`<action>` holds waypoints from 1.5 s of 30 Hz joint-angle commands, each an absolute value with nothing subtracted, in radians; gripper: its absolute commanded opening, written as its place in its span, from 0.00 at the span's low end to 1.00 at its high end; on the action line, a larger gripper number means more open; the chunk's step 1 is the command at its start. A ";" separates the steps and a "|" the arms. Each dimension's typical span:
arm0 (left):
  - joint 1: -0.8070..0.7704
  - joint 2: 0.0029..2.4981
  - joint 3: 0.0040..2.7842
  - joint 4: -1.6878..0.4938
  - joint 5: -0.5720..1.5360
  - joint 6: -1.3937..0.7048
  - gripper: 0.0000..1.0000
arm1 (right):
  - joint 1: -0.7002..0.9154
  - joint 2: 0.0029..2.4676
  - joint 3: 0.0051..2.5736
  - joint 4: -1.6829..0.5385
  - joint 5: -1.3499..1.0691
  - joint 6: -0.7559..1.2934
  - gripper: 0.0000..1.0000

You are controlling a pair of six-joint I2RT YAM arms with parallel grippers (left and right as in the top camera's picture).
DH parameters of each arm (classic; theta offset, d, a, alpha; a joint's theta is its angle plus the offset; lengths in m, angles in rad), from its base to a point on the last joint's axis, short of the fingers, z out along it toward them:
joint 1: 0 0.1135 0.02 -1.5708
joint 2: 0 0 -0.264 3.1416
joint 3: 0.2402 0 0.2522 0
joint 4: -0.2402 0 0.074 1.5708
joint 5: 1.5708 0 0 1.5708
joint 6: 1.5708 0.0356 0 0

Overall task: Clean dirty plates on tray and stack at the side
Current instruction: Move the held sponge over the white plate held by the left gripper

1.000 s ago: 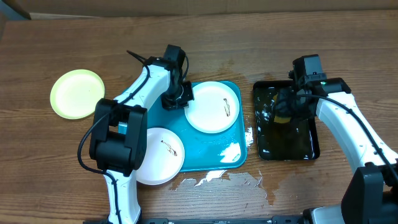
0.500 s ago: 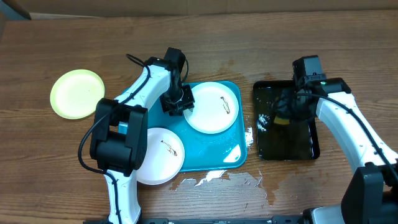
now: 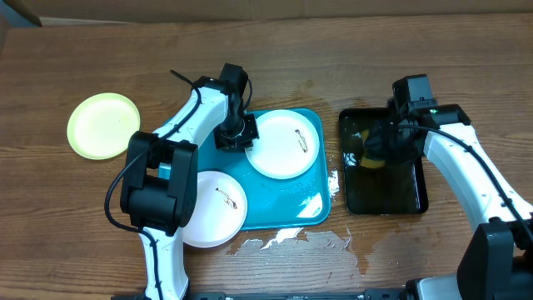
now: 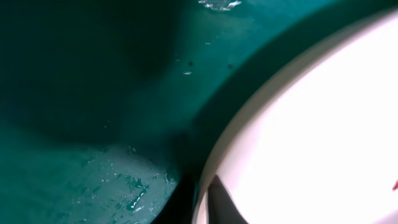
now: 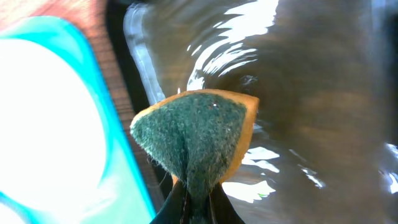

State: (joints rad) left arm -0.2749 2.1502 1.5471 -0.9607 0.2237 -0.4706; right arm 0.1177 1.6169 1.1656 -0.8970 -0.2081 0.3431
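The left pincer (image 3: 236, 135) is sitting at the left rim of the far white plate (image 3: 287, 146), which is lying in the far right part of the teal tray (image 3: 271, 200). So this plate is lying directly to the right of the pincer and is touching it. In the left wrist view one dark fingertip (image 4: 221, 200) is showing over the edge of the plate, as if the jaws are standing on both sides of the rim. I cannot tell if they are really clenched on it or only resting there.

The right pincer (image 3: 375, 156) is gripping a folded sponge (image 5: 193, 134), green scouring face outward. It is hanging over the water in the black tray (image 3: 391, 187), just to the right of the teal tray. The dirty plate is lying to the left of this pincer, with the rims of both trays between them. A dark smear (image 3: 306, 143) is sitting on the right half of the plate, the side nearer to the sponge.

A plate is round, so no long axis is mattering here. In my judgement the coming move is turning on this: the left arm is steadying the plate from its left edge, and the sponge is needing to travel left to the smear.

The second white plate (image 3: 215, 208) is lying at the near left corner of the tray, partly over its rim. The yellow-green plate (image 3: 103, 125) is lying alone on the worktop (image 3: 416, 50), far left.
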 commanded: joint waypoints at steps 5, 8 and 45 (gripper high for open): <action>-0.283 2.204 1.514 -0.945 0.148 -0.425 0.04 | 0.179 1.615 1.179 -0.741 -0.551 0.311 0.04; -0.283 2.204 1.514 -0.945 0.147 -0.393 0.04 | 0.239 1.616 1.179 -0.702 -0.480 0.319 0.04; -0.341 2.204 1.514 -0.944 0.154 -0.258 0.09 | 0.546 1.770 1.177 -0.529 -0.023 0.375 0.14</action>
